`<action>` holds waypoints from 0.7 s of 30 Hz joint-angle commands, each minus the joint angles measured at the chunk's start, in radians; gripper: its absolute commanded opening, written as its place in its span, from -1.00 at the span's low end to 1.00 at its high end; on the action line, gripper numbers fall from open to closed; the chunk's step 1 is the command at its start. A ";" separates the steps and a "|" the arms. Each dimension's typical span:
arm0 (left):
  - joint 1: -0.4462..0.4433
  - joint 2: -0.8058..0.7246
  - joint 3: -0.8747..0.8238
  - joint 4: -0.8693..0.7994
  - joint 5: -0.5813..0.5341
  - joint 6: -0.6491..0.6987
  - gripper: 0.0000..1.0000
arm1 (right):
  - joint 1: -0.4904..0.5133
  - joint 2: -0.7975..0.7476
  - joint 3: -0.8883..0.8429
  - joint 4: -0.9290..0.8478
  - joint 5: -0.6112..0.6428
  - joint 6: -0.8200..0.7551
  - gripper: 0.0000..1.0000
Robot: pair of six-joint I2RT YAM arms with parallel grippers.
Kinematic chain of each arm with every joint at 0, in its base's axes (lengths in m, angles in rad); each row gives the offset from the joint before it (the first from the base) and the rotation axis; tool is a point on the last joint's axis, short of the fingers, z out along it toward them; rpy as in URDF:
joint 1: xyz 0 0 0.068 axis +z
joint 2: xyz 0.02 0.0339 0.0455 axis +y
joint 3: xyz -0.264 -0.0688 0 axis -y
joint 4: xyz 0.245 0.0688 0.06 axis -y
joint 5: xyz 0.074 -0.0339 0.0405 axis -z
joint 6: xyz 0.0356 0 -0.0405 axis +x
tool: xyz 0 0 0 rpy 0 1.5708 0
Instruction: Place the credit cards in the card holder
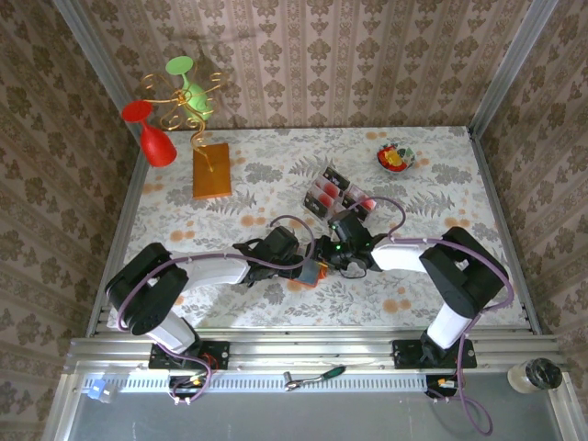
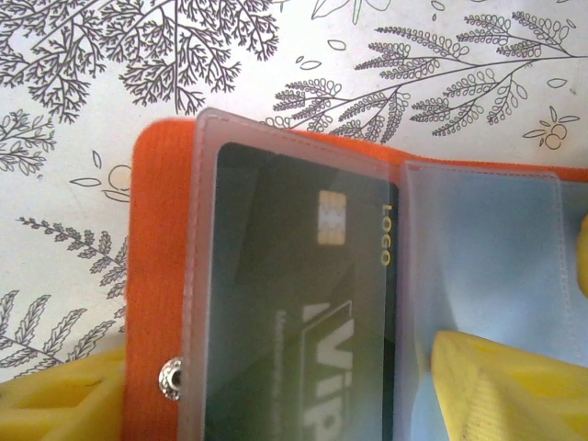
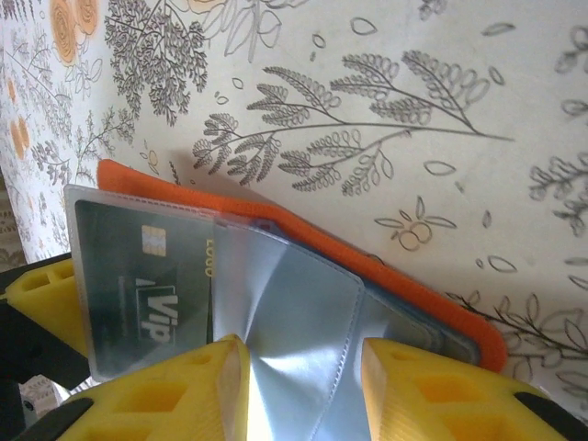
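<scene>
Resting place of the card holder point(image 2: 156, 276): flat on the table point(image 3: 367, 83), spread open, near the front middle where both arms meet.
Card holder against left gripper point(image 2: 276, 367): one yellow finger point(image 2: 55, 400) sits just beside the orange outer edge. The other lies on the pale inner pocket past the fold, with the carded half between them.
Left gripper state: jaws part shut, most likely pinching the carded half; whether the inner finger presses down or merely touches is hard to tell.
Card holder against right gripper point(image 3: 303, 358): a clear sleeve leaf point(image 3: 303, 303) stands up from the fold and passes between its two fingers.
Right gripper state: jaws partly apart, straddling the leaf, not closed on it.
Materials: orange leather-like cover with a round metal snap stud point(image 2: 170, 378), grey-blue lining, glossy see-through sleeves; the fingers are yellow with hollow cells.
Holder contents: one black credit card point(image 2: 294, 303) with a chip, "LOGO" and "VIP", in the sleeve nearest the stud.
Other credit cards point(image 1: 323, 195): red and black, grouped just behind the grippers, apart from the holder.
Table cover: white, printed with grey leaves and orange blossoms.
Bowl point(image 1: 395, 158): small, far right, holding red and yellow bits too small to name.
Block point(image 1: 211, 170): orange-brown, rectangular, far left.
</scene>
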 commanded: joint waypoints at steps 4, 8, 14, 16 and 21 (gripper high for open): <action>-0.006 -0.012 -0.026 -0.009 0.014 -0.009 0.47 | 0.007 -0.016 -0.052 0.066 -0.008 0.111 -0.24; -0.005 -0.012 -0.028 -0.010 0.015 -0.007 0.47 | 0.006 0.010 -0.059 0.107 -0.023 0.142 -0.24; -0.004 -0.016 -0.032 -0.006 0.015 -0.009 0.47 | 0.005 0.044 -0.046 0.130 -0.038 0.155 -0.24; -0.003 -0.019 -0.035 -0.004 0.017 -0.011 0.47 | 0.005 0.059 -0.030 0.129 -0.049 0.152 -0.25; -0.005 -0.029 -0.036 -0.007 0.015 -0.012 0.47 | 0.005 0.084 0.008 0.119 -0.067 0.137 -0.25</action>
